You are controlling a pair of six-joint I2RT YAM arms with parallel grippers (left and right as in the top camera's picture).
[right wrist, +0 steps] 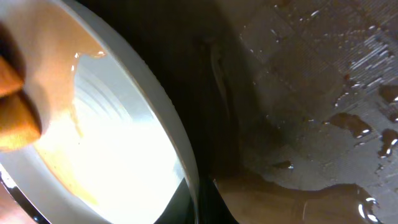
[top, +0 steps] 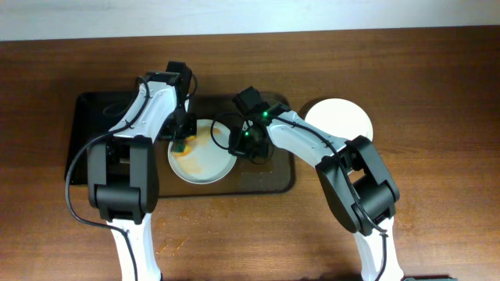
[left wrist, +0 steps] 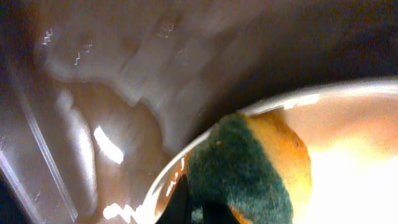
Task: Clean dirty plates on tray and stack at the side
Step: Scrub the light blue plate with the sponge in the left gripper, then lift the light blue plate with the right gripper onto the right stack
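Observation:
A white plate (top: 205,164) with an orange-brown smear lies on the dark brown tray (top: 269,181). My left gripper (top: 183,143) is shut on a green and orange sponge (left wrist: 249,168) that presses on the plate's left inner rim (left wrist: 180,165). My right gripper (top: 244,140) is shut on the plate's right rim (right wrist: 180,155); sauce streaks show inside the plate (right wrist: 93,143). A second white plate (top: 338,119) lies on the table right of the tray. A third plate is not seen.
The tray surface (right wrist: 311,74) is wet, with puddles near my right gripper. A puddle lies just left of the plate on the tray. Wooden table (top: 437,94) surrounds the tray.

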